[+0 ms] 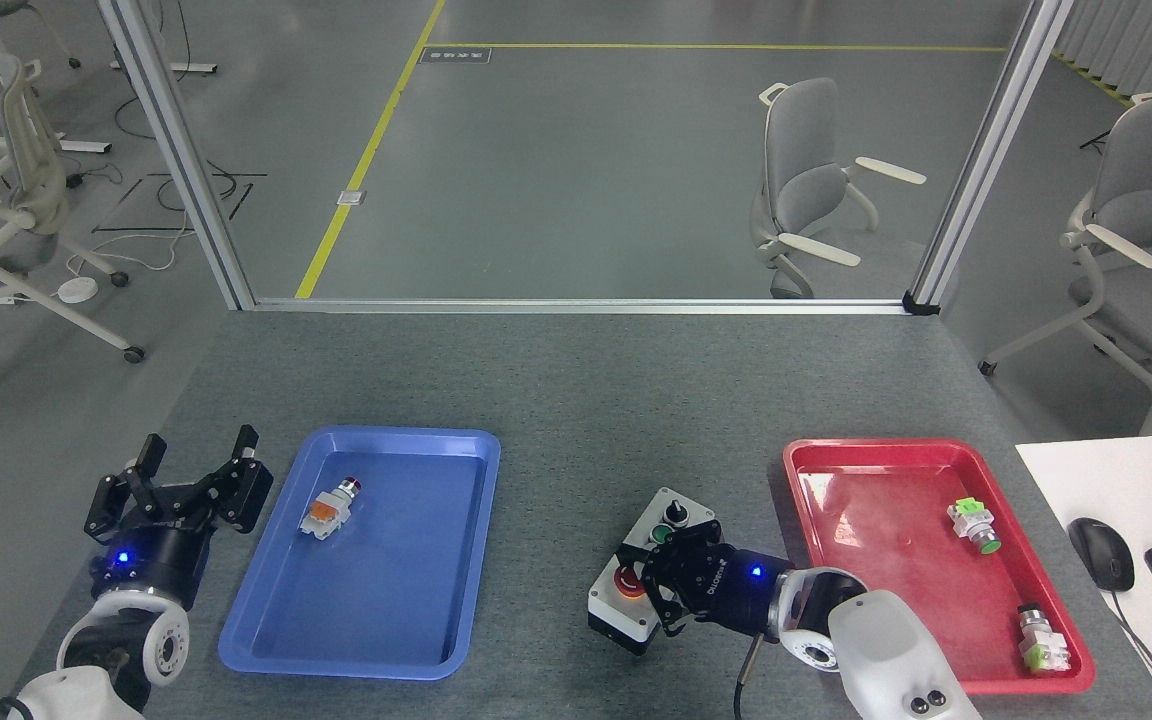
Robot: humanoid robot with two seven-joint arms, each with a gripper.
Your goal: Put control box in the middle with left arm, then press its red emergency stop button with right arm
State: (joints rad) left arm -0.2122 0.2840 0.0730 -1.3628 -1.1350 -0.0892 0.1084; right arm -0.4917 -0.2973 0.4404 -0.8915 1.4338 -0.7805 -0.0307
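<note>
The control box (pixel 671 525), light grey lid on a black base, lies on the bare grey tabletop of the middle (pixel 556 420), between the two trays. Its black knob (pixel 676 512) and green button (pixel 658 535) show at the far end. The red emergency stop button (pixel 625 584) sits at the near end, partly covered. My right gripper (pixel 658 585), with a black cable at its wrist, is shut, and its bunched fingers rest over the button's right side. My left gripper (pixel 191 470) stands open and empty, left of the blue tray.
The blue tray (pixel 406 640) on the left holds a small white-orange button part (pixel 329 508). The red tray (pixel 886 470) on the right holds two green-tipped button parts (pixel 973 527) (pixel 1041 640). A white desk (pixel 1116 480) with a mouse and a keyboard adjoins at the right.
</note>
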